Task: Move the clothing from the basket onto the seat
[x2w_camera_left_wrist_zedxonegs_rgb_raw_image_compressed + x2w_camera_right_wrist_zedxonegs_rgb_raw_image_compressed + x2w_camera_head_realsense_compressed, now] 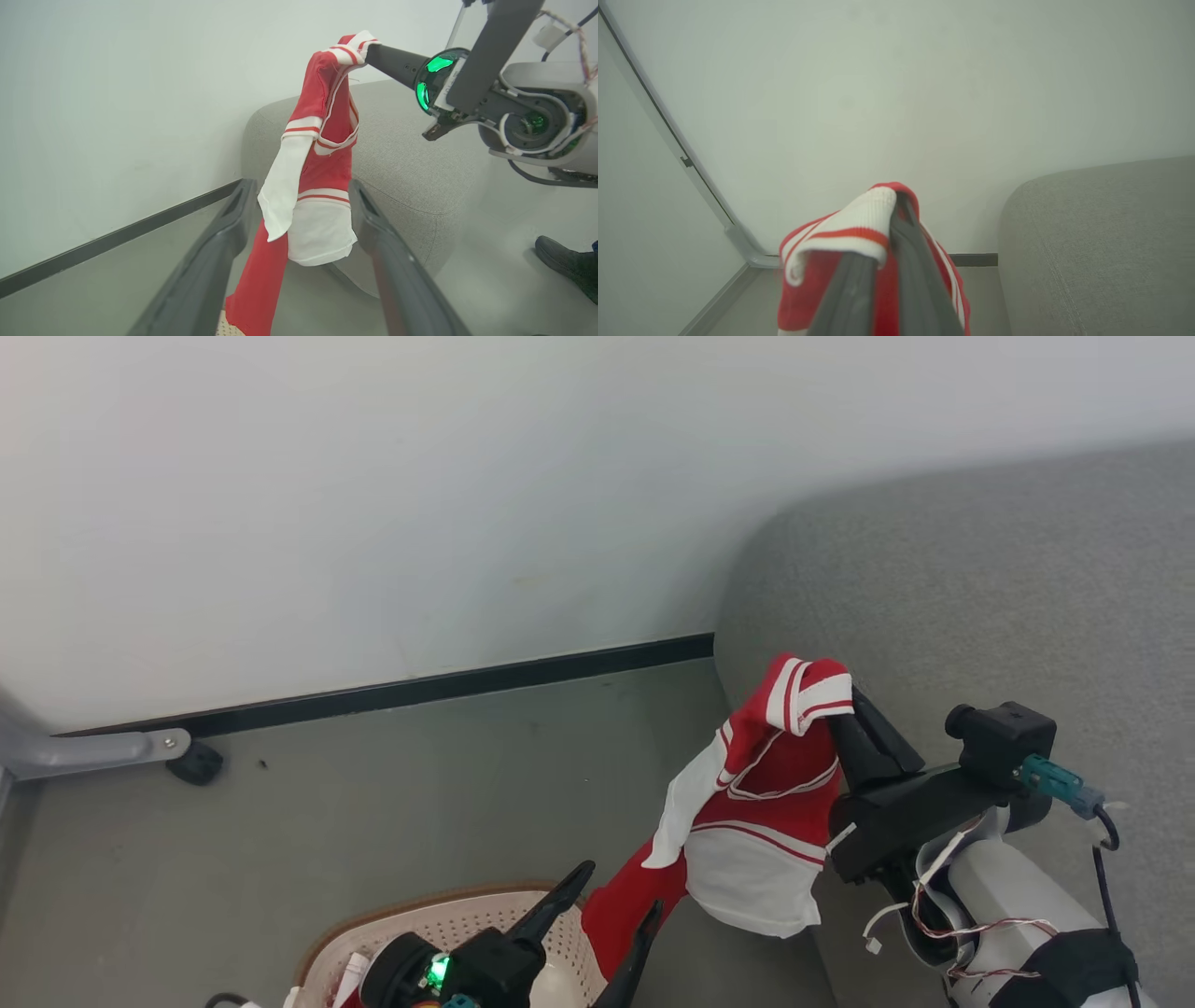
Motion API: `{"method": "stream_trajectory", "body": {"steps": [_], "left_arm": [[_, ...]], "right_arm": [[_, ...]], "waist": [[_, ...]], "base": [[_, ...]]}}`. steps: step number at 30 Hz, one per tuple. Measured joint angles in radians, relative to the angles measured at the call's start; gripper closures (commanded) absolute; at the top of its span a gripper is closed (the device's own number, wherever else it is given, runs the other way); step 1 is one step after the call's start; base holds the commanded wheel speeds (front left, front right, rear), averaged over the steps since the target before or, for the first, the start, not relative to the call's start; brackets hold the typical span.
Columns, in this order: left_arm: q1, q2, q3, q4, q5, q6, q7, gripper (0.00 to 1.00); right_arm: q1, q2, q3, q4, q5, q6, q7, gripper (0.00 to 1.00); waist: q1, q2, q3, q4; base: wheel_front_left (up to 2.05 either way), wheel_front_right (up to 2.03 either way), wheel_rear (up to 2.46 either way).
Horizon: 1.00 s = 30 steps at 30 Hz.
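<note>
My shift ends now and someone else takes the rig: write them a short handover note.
Right gripper: shut on the red-and-white garment, held up beside the corner of the seat.
Left gripper: open, low over the basket, fingers either side of the hanging garment, not gripping it.
Done: garment mostly lifted out; its lower end hangs by the basket's rim.
Left: carry it over the seat and release. White and red cloth shows in the basket, so probably more to move.
</note>
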Motion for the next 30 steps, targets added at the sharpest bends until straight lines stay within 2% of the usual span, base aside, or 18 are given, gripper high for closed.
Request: {"method": "stream_trajectory", "body": {"steps": [17,25,30], "left_arm": [[-0.046,0.010,-0.009,-0.014,0.018,-0.001,0.017,0.00],[-0.072,0.002,-0.027,-0.012,0.044,-0.010,0.028,0.00],[-0.092,0.003,-0.031,-0.014,0.048,-0.011,0.038,0.00]], "right_arm": [[0.018,-0.048,-0.148,-0.055,-0.004,-0.034,0.000,1.00],[0.009,-0.070,-0.237,-0.056,-0.004,-0.052,0.000,1.00],[-0.047,-0.093,-0.288,-0.052,-0.004,-0.053,0.000,1.00]], "waist": [[0.0001,0.0001,0.082,-0.167],[0.0001,0.0001,0.125,-0.202],[0.0001,0.0001,0.153,-0.211]], "base": [[0.00,0.00,0.00],[0.00,0.00,0.00],[0.00,0.00,0.00]]}}
